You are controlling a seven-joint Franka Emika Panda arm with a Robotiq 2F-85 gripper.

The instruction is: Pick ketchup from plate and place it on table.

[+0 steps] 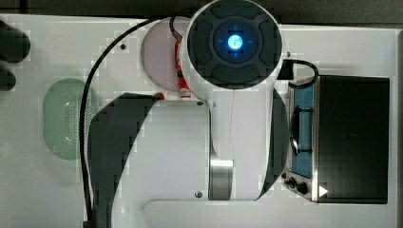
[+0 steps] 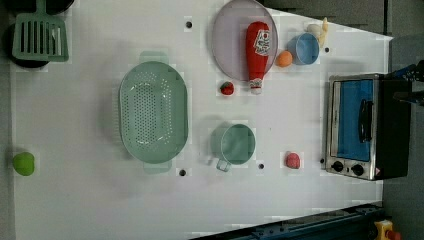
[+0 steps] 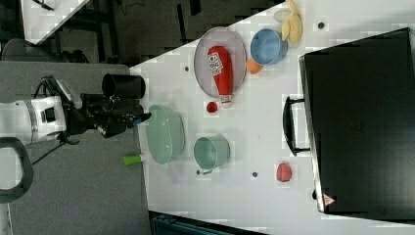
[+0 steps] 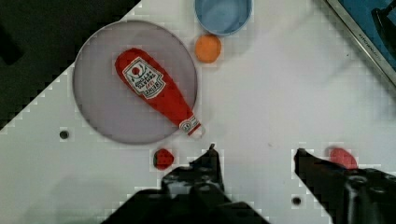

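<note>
One ketchup (image 2: pixel 258 46) bottle lies flat on one plate (image 2: pixel 227 42), its white cap overhanging the rim toward 6 o'clock in the left view. The gripper (image 4: pixel 254 156) hangs apart and empty above the desk (image 2: pixel 90 200). A grab at the narrow neck could let the bottle slip or drag the plate, knocking the strawberry (image 2: pixel 227 88) or orange ball (image 2: pixel 284 59) beside it.

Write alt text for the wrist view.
A red ketchup bottle lies on a lilac plate, its white cap past the rim, on a white table. The open end effector holds nothing. Nearby: an orange ball and a blue bowl.
</note>
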